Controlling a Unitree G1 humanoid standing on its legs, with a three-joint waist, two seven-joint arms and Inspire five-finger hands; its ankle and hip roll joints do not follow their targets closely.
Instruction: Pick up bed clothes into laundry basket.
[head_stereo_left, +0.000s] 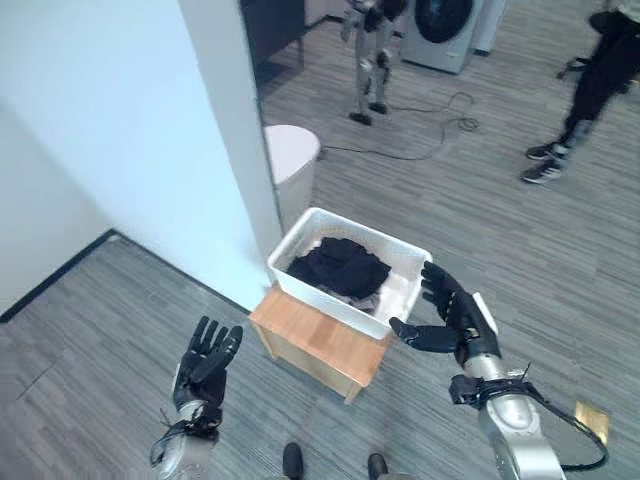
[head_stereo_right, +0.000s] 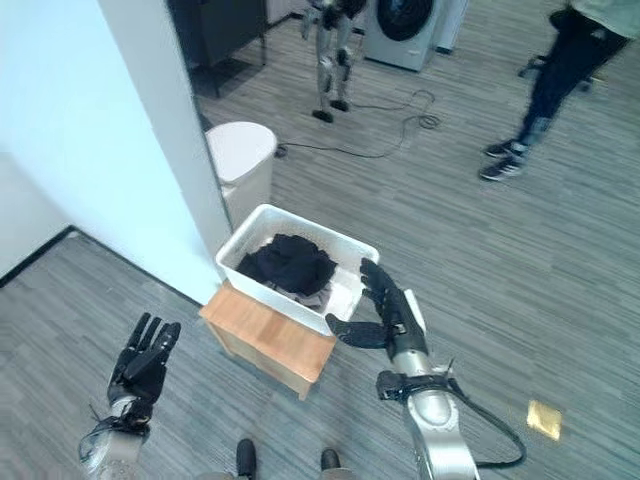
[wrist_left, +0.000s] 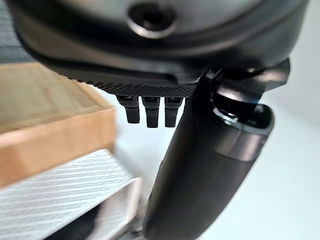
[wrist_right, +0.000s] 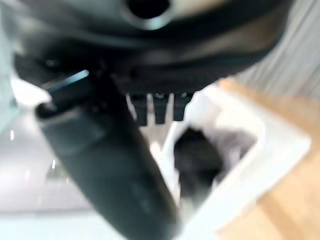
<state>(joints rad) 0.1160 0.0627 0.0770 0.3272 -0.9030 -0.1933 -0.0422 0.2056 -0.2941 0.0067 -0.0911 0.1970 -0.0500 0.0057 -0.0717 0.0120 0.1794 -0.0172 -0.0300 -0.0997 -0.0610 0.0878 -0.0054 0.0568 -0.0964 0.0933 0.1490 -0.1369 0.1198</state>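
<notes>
Nearest the camera, the left hand (head_stereo_left: 205, 365) hovers over bare floor with straight fingers, holding nothing. Dark clothes (head_stereo_left: 338, 268) already lie in the white laundry basket (head_stereo_left: 330, 304) on a low wooden stand (head_stereo_left: 315, 345). The right hand (head_stereo_left: 455, 315), spread and empty beside the rim, could tip the basket off the stand's edge; open floor lies right.

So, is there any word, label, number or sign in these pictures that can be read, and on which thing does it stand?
None can be read.
Laundry basket: plain white walls, no print seen.
Wooden stand: bare wood.
White bin: no label seen.
Washing machine: any markings too small to tell.
</notes>
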